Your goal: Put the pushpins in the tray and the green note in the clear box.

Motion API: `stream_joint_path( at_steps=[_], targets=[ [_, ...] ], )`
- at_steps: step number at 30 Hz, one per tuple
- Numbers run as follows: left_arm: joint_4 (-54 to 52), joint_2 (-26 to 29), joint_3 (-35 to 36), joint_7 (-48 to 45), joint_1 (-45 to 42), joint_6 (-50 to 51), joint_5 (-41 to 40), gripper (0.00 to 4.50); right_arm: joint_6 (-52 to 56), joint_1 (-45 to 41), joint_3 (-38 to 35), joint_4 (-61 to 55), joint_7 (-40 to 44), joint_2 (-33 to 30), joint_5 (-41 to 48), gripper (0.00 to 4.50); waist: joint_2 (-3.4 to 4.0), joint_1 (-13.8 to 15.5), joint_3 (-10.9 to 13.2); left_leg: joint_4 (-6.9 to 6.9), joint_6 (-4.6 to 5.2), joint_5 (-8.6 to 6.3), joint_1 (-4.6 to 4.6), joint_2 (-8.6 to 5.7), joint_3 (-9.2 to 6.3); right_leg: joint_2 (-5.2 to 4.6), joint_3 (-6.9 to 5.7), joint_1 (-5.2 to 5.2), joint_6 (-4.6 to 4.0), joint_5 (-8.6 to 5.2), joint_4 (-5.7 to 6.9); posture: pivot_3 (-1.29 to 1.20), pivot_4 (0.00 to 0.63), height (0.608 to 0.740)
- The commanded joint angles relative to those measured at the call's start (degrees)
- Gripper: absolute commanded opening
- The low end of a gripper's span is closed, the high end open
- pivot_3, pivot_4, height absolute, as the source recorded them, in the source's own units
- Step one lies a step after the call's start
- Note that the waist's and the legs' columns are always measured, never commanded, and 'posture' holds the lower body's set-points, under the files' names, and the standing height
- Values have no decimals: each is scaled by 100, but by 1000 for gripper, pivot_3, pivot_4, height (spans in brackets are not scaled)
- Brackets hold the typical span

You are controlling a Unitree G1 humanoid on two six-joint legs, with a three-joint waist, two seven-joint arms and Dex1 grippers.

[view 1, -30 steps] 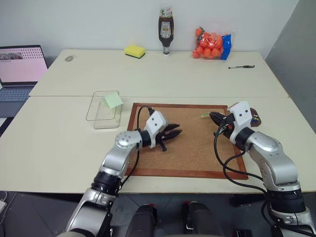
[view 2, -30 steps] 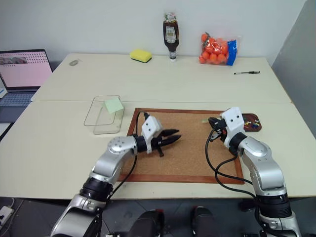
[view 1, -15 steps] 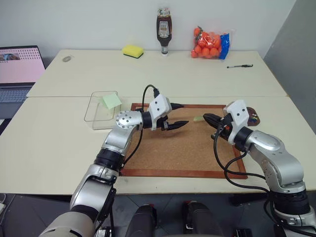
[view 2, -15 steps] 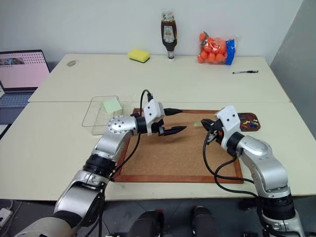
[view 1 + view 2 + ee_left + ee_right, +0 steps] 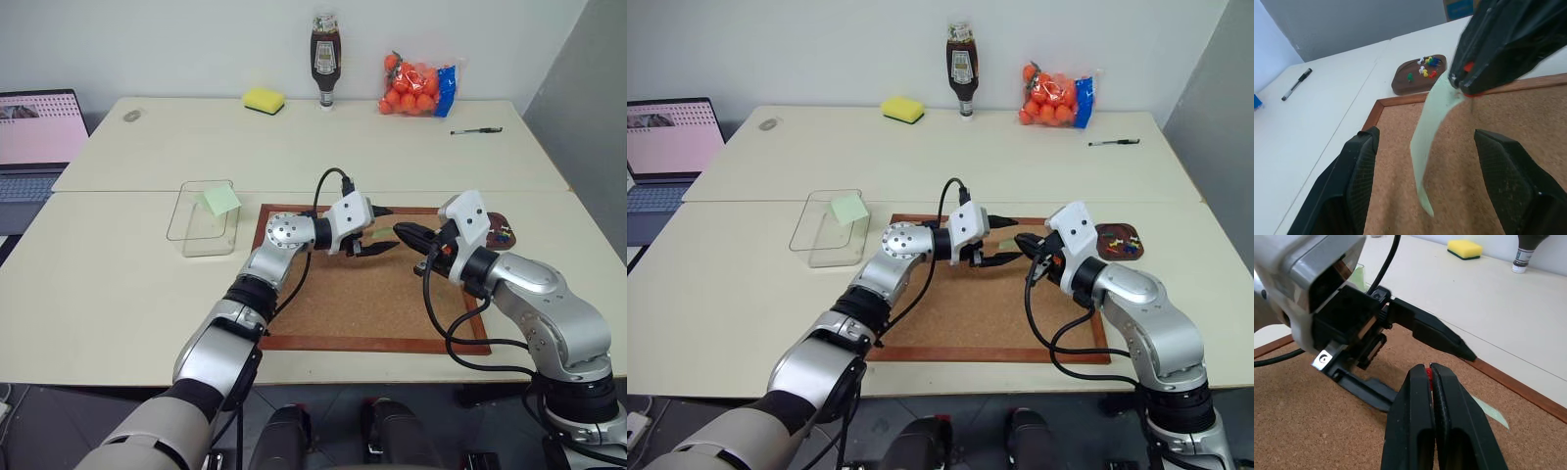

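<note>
My right gripper [image 5: 1021, 238] is shut on a red pushpin [image 5: 1467, 66] above the corkboard [image 5: 372, 294]. The pale green note [image 5: 1426, 142] hangs curled from that pin. My left gripper [image 5: 388, 228] is open, one finger on each side of the hanging note, its fingertips [image 5: 1462, 351] just in front of the right gripper. The dark-brown tray [image 5: 1405, 85] at the board's right edge holds several coloured pushpins [image 5: 1426, 68]. The clear box [image 5: 196, 230] stands left of the board with another green note [image 5: 221, 200] inside it.
Along the far table edge are a yellow sponge [image 5: 265, 99], a brown sauce bottle [image 5: 324, 61], a bag of oranges [image 5: 419, 86] and a pen [image 5: 475, 130]. A laptop [image 5: 37, 132] stands at the far left.
My left gripper swung to the right across the corkboard, opened wider and now brackets the note. The right gripper drifted slightly left and up, still shut on the pin.
</note>
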Motion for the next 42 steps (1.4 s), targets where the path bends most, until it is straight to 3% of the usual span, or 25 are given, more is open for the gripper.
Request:
stream_joint_path(
  at_steps=[1, 13, 35, 42],
  targets=[
    [391, -74, 54, 214, -266, -330, 166, 2263, 30, -121, -75, -287, -28, -9, 159, 0, 0, -1, 0, 0, 0, 0, 0, 0, 0, 0, 0, -1, 0, 0, 0, 0, 150, 740],
    [703, -130, 50, 52, -301, -625, 219, 45, 122, -235, -159, -214, -164, 72, 342, 0, 0, 0, 0, 1, 0, 0, 0, 1, -2, 0, -2, -1, 0, 0, 4, 0, 150, 740],
    [810, 7, -68, 323, -68, -977, 728, 45, 309, -318, -633, -294, -734, 294, 760, 0, 0, 2, 0, 3, 0, 0, 2, 1, -2, 0, 1, -1, 0, 0, 8, 0, 150, 740],
    [307, 74, 219, 372, 82, -587, 423, 45, 277, -103, -1258, -71, -890, -261, 480, 0, 0, 5, 0, 5, 0, 0, 1, 0, -1, 0, 1, -1, 0, 1, 10, 0, 150, 740]
  ],
)
